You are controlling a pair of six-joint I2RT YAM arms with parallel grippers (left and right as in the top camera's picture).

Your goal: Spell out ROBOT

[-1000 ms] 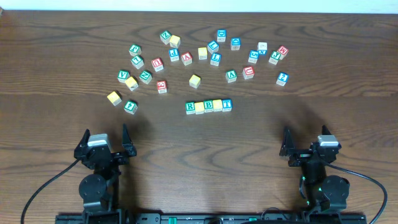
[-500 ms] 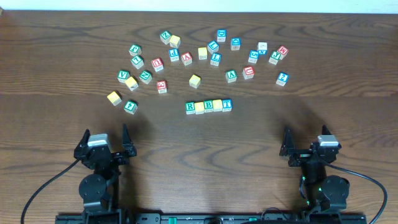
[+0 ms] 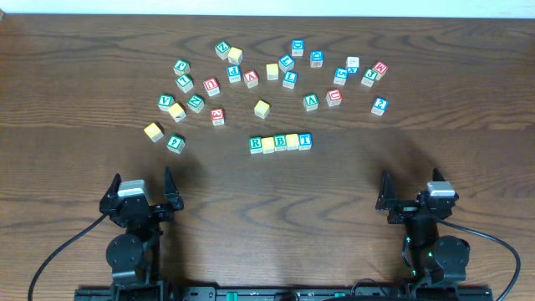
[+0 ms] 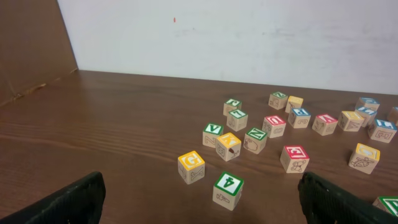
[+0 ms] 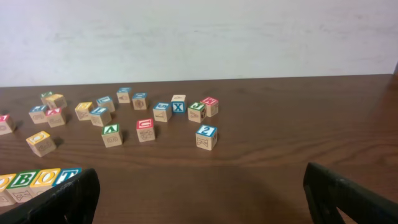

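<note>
I'm looking at the block row [image 3: 281, 142] sitting mid-table, blocks touching side by side so they're reading ROBOT; the word is looking finished to me. I'm parking the left gripper [image 3: 140, 188] and right gripper [image 3: 415, 199] well back from it, fingers spread, holding nothing, so they aren't nudging the letters.

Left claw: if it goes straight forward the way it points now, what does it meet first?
Probably no block; it would pass over the green 4 block, the nearest one ahead of the left claw, slightly right of its centre line. The yellow G block lies just behind. Depth is uncertain.
</note>
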